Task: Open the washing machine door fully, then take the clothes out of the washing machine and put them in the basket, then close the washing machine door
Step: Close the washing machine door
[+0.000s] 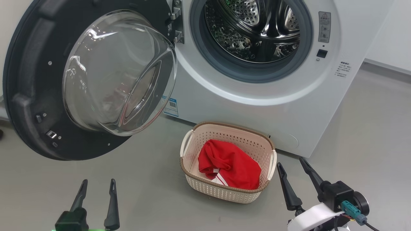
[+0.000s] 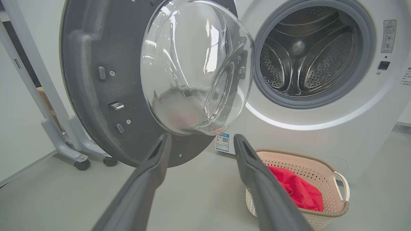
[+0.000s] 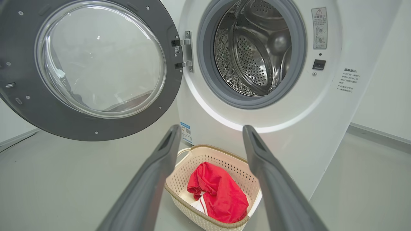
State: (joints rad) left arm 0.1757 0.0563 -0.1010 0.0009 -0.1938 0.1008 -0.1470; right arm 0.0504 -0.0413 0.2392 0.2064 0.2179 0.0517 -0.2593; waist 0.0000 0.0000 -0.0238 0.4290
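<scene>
At the upper left of the head view, the door hangs swung wide from the machine, its glass bowl bulging toward you. The drum at top centre looks bare, and the clothes lie bunched in the basket at lower centre. By my judgement, only closing the door remains. Your left gripper at bottom left and right gripper at bottom right both stand with fingers apart, holding nothing.

In the left wrist view, the door's inner face takes the upper left, with the latch on its outer edge. Expect a stiff, fairly heavy panel that swings on an arc. The glass is slick and breakable, so push on the black rim by the latch side.

In the right wrist view, the hinge sits at top centre and the basket lies low between the spread fingers — watch that the door's lower edge passes over it.
</scene>
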